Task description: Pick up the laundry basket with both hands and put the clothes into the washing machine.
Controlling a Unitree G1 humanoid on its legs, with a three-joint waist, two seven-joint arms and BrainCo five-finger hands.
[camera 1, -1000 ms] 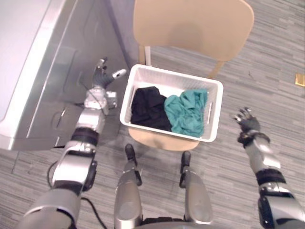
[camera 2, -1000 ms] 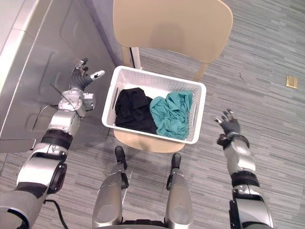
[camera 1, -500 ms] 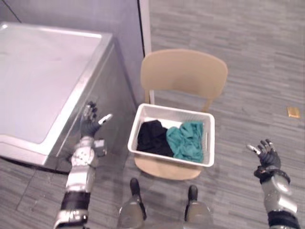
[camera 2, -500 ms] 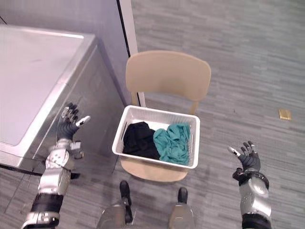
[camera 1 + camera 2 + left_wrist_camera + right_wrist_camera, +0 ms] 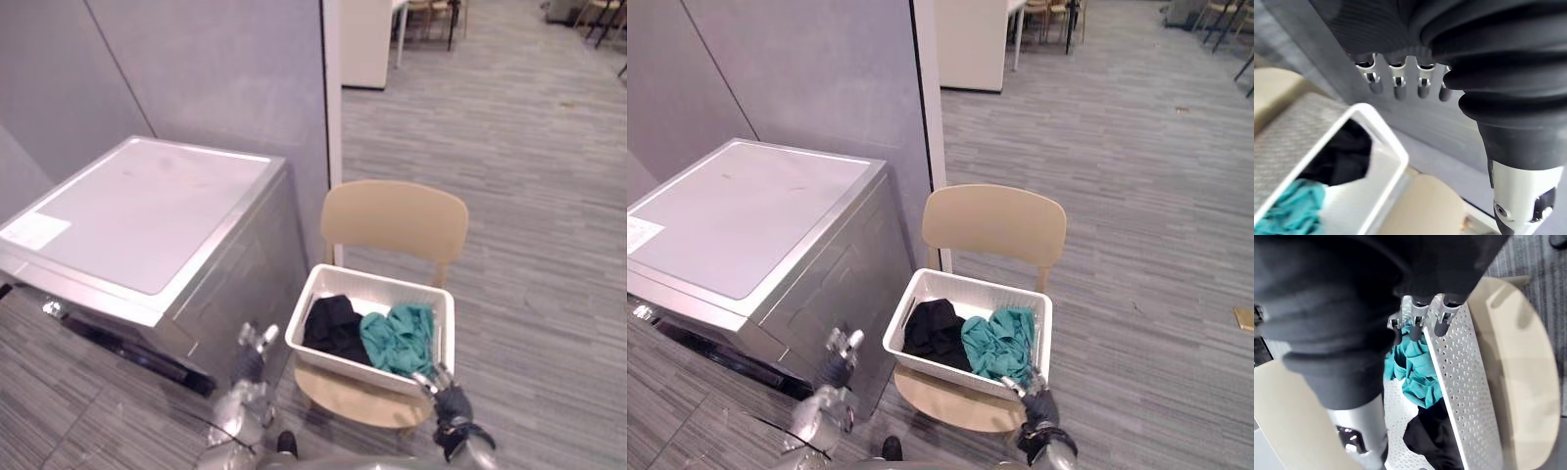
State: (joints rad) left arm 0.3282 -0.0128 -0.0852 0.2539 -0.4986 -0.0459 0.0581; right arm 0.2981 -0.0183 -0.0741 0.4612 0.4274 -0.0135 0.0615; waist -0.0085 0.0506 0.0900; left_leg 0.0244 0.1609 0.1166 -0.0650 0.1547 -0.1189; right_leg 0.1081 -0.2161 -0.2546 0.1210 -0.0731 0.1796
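Both arms have drawn inward: left hand (image 5: 835, 357) and right hand (image 5: 1038, 403), fingers loose and empty, flank the laundry basket (image 5: 338, 360), whose rims they likely must grip next.

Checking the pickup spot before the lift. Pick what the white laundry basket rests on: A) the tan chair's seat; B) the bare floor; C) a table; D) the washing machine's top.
A: the laundry basket sits on the seat of the tan chair, beside the washing machine.

A tan chair (image 5: 394, 220) (on the grey striped floor (image 5: 534, 196)) carries the white laundry basket (image 5: 373, 285) on its seat.
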